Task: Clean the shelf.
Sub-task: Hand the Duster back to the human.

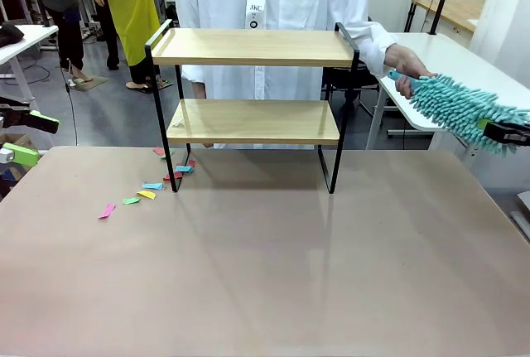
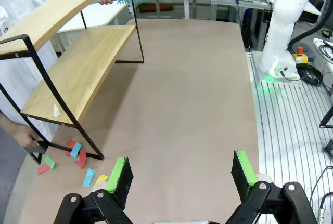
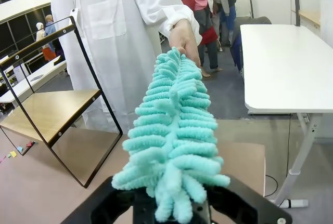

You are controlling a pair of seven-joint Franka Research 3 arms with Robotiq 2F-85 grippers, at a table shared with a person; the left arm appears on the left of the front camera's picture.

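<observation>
Shelf (image 1: 252,84) on beige table (image 1: 273,266), paper scraps (image 1: 149,187) beside, left pincer (image 2: 179,180) agape, right pincer (image 1: 507,132) gripping duster (image 1: 464,108).

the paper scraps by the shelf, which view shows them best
The front view: the coloured paper scraps lie spread on the table beside the shelf's left leg. The left wrist view shows them clustered around that leg; the right wrist view catches a few tiny ones at its left edge.
</observation>
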